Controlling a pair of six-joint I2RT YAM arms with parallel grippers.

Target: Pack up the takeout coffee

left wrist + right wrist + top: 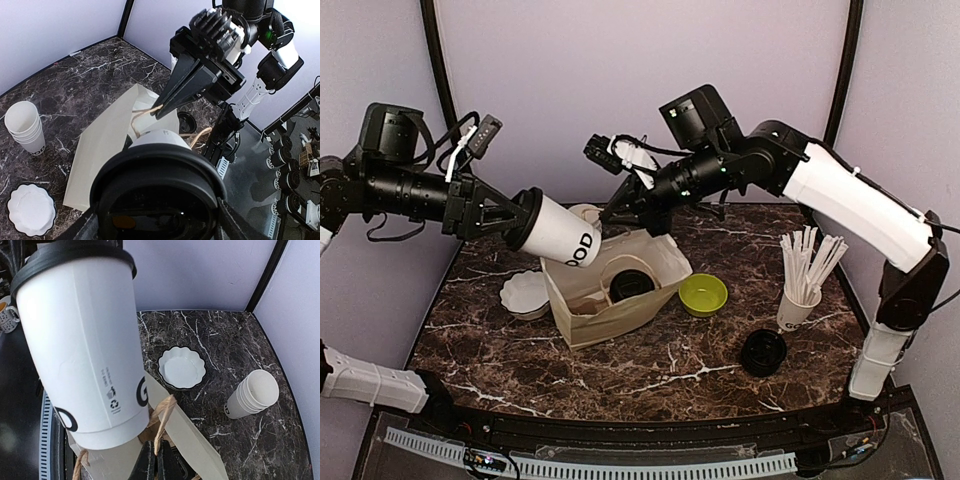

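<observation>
Coffee cup (563, 237): tilted over paper bag (620, 318)
Left gripper (520, 222): clamped on cup's lidded end
Right gripper (610, 217): pinched shut on bag handle (162, 415)

"OOD" is read in dark print on the takeout coffee cup (563, 238). From the right wrist, "G" and small recycling marks are seen.

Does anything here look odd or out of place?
The white paper cup with black lid hangs tilted nearly sideways in the left end effector above the tan paper bag. A round black plastic lid lies loose, on no cup.
</observation>
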